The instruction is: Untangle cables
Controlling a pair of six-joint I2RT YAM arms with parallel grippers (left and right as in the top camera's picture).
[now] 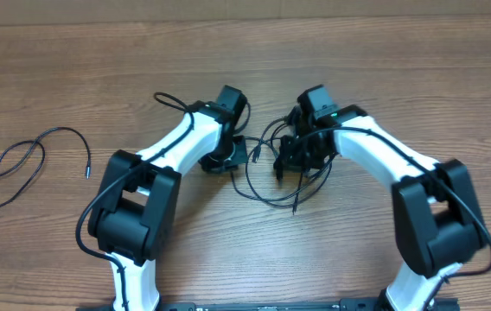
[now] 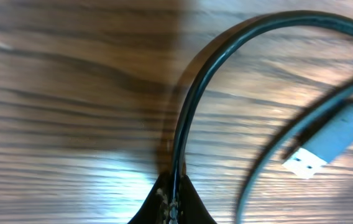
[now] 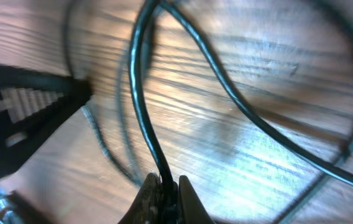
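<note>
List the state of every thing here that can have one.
tangled cables, looped over each other between the arms.
left gripper, shut on one of the tangled cables.
right gripper, shut on one of the tangled cables.
separate cable, lying loose at the far left, untouched.
USB plug, unplugged.

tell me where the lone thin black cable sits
Overhead view: the lone thin black cable lies on the wooden table's left side, apart from the left arm.
</note>
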